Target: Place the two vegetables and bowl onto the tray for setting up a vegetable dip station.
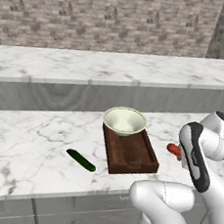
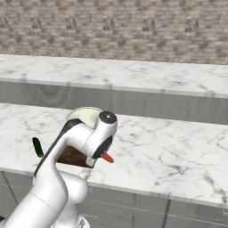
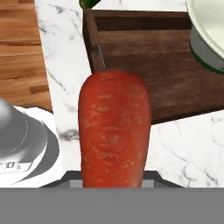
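A: Held anything in the gripper (image 3: 114,176)?

B: Closed narrow round the carrot (image 3: 114,131), thick end toward the camera in the hand view. Fingertips hidden behind it.

A: Looked like what?

B: Orange-red, faintly mottled, blunt and rounded at the far end in the hand view. Showed a tapered tip below the hand in the right base view.

A: Sat where?

B: Hung at 3 o'clock of the tray (image 1: 129,153) in the left base view, just beside its long edge and over the marble counter (image 1: 26,143). Overlapped the tray's near corner in the hand view.

A: And the tray?

B: Dark brown wood, rectangular, low raised edges. Lay lengthwise from 12 to 6 o'clock in the left base view.

A: Carried anything?

B: Bowl (image 1: 125,120) at its 12 o'clock end. Pale cream-green, round, wide-rimmed, upright, about as wide as the tray.

A: Cucumber (image 1: 81,160)?

B: Lay flat on the counter at 9 o'clock of the tray, apart from it. Long, slim, dark green, angled from 10 toward 4 o'clock.
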Motion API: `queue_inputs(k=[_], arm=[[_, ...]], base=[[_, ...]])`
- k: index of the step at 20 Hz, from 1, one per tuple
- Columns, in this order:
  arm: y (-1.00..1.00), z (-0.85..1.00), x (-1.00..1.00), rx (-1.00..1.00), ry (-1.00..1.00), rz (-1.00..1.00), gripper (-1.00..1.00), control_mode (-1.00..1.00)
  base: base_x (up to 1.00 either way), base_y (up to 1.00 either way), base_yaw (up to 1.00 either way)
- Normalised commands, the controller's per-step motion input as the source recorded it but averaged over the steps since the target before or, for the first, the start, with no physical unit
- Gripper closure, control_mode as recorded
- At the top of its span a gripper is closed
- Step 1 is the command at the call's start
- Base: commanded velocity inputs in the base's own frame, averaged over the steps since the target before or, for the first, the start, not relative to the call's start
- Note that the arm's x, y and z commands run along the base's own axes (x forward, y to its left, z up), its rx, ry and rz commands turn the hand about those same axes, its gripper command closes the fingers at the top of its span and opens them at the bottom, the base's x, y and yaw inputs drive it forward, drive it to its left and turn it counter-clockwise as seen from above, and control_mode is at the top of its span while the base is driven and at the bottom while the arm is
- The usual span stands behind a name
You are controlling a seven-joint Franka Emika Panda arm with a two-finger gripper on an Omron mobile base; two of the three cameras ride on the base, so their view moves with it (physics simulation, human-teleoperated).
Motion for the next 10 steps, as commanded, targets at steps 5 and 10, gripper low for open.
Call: queue_inputs(k=[5, 10], arm=[[0.30, 0.12, 0.02, 0.06, 0.00, 0.22, 1.00, -1.00], [0.30, 0.08, 0.11, 0.11, -0.01, 0.14, 1.00, -1.00]], base=[[0.00, 0.00, 0.00], [0.00, 0.00, 0.00]])
